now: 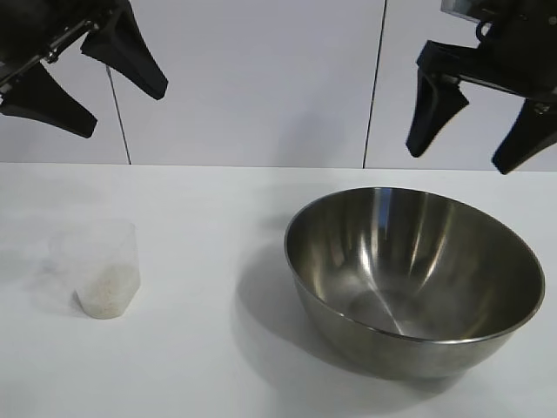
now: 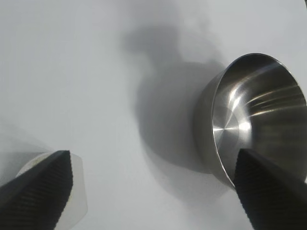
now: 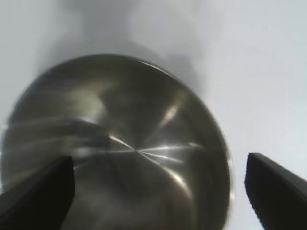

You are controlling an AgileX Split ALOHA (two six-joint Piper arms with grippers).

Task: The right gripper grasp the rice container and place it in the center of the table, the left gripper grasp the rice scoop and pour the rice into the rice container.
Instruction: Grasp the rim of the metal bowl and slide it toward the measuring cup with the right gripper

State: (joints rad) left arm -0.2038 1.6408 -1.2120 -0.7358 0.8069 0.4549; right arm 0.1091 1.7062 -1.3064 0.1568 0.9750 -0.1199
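The rice container point(image 1: 416, 280), a big shiny steel bowl, stands empty on the white table point(image 1: 209, 226) at the right. High above its far rim hangs my right gripper point(image 1: 461, 144), open and empty; its wrist view looks down into the bowl point(image 3: 120, 148). The rice scoop point(image 1: 106, 266), a frosted plastic cup with whitish rice point(image 1: 106, 296) in its bottom, stands at the left. My left gripper point(image 1: 122, 109) hovers open well above it, holding nothing. In the left wrist view the scoop point(image 2: 76, 201) peeks out beside one finger and the bowl point(image 2: 254, 115) lies farther off.
A white panelled wall point(image 1: 261, 78) closes the back of the table. Bare tabletop lies between the scoop and the bowl and along the front edge.
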